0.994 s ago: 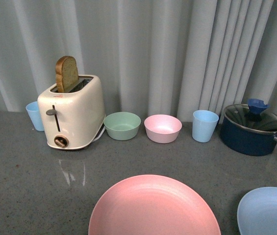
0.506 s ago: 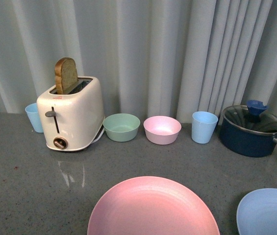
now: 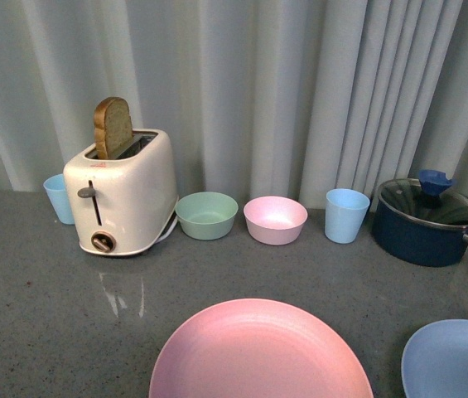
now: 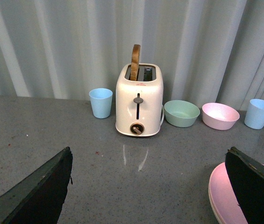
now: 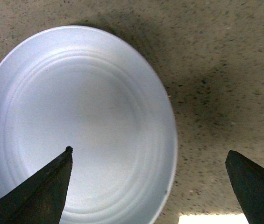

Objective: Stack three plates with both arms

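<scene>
While the pink plate (image 3: 260, 352) lies at the near middle of the grey table (image 3: 43, 315), the light blue plate (image 3: 453, 361) sits to its right, apart from it. The right claw (image 5: 148, 150) hangs spread wide over the light blue plate, gripping nothing. The left claw (image 4: 149, 151), likewise wide and empty, faces the toaster (image 4: 139, 105).
</scene>
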Available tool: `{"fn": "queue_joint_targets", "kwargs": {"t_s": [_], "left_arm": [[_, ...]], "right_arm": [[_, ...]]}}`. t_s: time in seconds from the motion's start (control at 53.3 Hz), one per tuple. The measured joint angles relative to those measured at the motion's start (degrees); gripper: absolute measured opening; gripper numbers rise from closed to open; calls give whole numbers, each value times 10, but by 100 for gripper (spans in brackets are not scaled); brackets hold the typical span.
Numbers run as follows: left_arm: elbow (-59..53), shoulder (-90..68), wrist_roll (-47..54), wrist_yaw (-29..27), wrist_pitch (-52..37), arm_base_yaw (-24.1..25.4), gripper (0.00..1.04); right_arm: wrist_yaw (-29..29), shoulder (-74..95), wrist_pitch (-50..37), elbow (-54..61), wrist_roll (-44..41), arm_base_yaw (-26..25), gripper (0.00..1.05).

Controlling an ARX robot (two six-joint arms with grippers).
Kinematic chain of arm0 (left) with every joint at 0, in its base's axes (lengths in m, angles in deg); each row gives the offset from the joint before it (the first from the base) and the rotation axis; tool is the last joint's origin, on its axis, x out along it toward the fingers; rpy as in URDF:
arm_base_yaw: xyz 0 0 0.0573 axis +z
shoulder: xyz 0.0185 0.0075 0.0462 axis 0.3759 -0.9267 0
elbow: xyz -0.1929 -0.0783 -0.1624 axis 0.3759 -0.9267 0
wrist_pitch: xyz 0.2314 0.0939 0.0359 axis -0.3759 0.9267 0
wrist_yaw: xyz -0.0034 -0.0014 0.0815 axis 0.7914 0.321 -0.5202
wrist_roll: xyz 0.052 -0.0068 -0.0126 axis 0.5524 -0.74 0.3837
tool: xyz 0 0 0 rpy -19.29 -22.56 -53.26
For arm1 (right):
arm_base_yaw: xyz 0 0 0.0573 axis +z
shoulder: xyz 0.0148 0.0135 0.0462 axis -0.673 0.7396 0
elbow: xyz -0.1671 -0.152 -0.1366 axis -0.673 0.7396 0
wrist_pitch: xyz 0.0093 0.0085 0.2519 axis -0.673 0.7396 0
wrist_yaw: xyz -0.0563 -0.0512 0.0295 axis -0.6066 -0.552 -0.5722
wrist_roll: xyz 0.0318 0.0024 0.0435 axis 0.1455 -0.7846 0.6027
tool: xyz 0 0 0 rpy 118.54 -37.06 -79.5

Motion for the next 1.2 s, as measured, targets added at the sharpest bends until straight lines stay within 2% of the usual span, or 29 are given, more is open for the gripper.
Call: {"fn": "queue_joint_targets", "kwargs": {"t_s": [0.581,1.106,1.125,1.2], "left_arm": [[0,0,0,0,0,0,98],[0,0,0,0,0,0,98],[0,0,0,0,0,0,98],[0,0,0,0,0,0,98]], "right_arm": [[-48,95,6,-56,-10,-18,97],[-104,156,-30,-83,51,66,97],[-105,158,-31,-83,53,68,96],[-96,160,-42,-79,60,70,81]]}}
